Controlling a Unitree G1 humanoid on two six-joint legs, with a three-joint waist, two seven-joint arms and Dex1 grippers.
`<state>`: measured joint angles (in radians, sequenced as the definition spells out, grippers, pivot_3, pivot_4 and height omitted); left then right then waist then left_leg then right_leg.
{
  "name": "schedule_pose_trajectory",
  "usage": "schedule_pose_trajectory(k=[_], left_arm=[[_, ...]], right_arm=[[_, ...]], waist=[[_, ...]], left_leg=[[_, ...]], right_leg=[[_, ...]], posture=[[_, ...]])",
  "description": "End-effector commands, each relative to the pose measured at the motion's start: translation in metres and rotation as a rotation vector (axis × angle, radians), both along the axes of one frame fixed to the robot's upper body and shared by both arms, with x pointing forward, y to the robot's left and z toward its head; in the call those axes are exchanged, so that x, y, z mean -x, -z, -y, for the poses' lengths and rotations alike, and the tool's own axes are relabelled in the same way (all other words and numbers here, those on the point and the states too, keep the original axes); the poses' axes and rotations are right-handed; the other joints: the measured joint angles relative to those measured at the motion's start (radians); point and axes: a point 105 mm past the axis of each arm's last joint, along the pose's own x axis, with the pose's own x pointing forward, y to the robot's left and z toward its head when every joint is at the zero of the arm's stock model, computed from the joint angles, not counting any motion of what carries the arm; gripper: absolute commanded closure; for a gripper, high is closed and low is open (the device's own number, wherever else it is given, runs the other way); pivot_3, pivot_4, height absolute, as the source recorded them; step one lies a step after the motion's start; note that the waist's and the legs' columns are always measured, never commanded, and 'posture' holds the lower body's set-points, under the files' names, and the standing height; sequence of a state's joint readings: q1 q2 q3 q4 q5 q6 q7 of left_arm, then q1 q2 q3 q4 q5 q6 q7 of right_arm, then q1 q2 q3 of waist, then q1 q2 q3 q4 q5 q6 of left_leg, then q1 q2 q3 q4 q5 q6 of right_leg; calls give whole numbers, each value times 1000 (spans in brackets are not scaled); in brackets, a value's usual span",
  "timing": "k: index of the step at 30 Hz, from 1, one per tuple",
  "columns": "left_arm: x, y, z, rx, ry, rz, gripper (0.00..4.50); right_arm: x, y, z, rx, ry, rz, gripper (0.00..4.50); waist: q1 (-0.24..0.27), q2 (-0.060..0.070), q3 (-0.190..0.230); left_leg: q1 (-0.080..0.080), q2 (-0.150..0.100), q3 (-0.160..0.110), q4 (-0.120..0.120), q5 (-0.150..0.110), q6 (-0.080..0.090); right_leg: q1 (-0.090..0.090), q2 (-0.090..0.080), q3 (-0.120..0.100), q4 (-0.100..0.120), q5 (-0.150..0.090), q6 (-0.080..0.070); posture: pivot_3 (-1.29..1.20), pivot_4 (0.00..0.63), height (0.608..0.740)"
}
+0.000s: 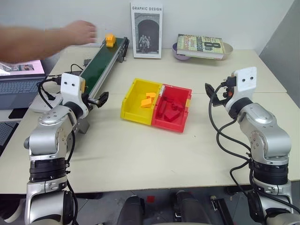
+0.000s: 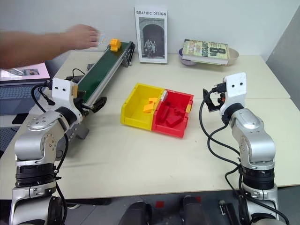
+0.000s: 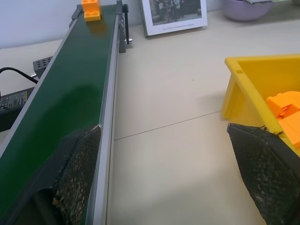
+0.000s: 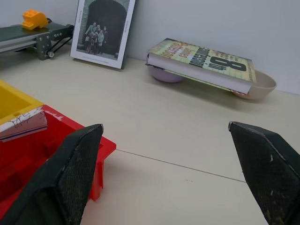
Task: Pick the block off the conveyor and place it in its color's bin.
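Two grippers, the left gripper and the right gripper, are hovering with fingers spread wide and empty while the block is sitting at the conveyor's far end, beside a person's hand.

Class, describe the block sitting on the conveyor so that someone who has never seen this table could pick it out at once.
Find the long dark-green conveyor running away along the table's left side. At its far end, near a person's hand, sits the block, a small orange-yellow studded brick. It is the sole block on the belt; the other orange blocks lie in the yellow bin.
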<state>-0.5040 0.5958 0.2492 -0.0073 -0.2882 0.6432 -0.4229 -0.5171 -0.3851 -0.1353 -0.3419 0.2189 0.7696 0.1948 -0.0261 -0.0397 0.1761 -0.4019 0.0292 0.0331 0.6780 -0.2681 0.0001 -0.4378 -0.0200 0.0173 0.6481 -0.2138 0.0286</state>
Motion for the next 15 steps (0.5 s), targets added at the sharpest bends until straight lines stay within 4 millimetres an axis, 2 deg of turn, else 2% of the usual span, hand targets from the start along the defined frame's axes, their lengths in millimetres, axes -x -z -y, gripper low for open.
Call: schedule_pose_trajectory(k=[1,6,10,15], left_arm=[[2,-22,-2,-22,-4,75,41],[2,-35,-7,4,-25,132,41],[7,-48,-31,68,-125,211,41],[13,-44,-46,63,-193,227,41]], right_arm=[[4,-14,4,0,14,60,0],[3,-16,6,1,20,63,0],[2,-19,4,7,1,68,0],[0,-26,-16,3,-161,71,0]], waist=[[0,0,0],[0,0,0],[0,0,0],[-1,0,0]], left_leg=[[0,0,0,0,0,0],[0,0,0,0,0,0],[0,0,0,0,0,0],[0,0,0,0,0,0]], right_leg=[[0,0,0,0,0,0],[0,0,0,0,0,0],[0,0,0,0,0,0],[0,0,0,0,0,0]], posture=[[0,150,740],[0,150,740],[0,150,740],[0,150,740]])
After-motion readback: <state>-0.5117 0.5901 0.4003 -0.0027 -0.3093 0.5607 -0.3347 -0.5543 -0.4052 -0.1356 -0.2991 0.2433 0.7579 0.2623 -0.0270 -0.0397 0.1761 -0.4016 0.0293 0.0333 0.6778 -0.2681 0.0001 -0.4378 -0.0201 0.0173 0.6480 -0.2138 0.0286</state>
